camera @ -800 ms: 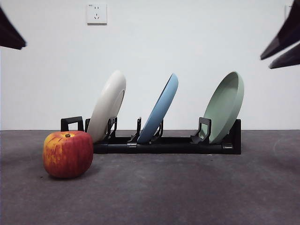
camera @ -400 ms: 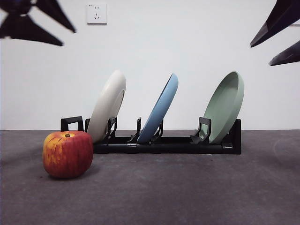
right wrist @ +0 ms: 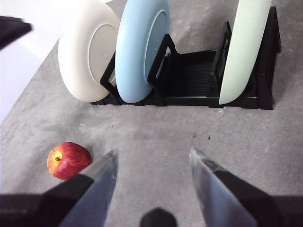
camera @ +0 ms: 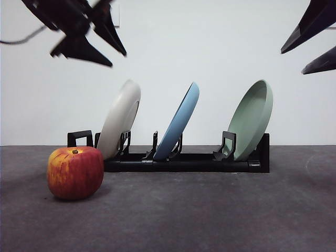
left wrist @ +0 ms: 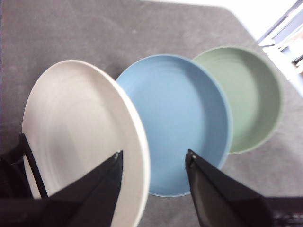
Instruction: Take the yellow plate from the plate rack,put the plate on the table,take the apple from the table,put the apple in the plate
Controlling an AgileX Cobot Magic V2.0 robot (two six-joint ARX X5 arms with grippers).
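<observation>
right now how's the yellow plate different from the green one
The yellow plate is matte cream and stands at the plate rack's end nearest the apple; the green plate is pale green and stands at the far end. The open left gripper hangs above the yellow plate, none above the green. Both lean the same way in slots.

Readable text: none in any view.
Yellow plate: plain, no print or mark.
Light blue plate: plain, no print or mark.
Pale green plate: plain, no print or mark.
Plate rack: plain black, no label or brand to be seen.
Apple: no sticker visible.
Table: bare grey, no signs or numbers.
</observation>
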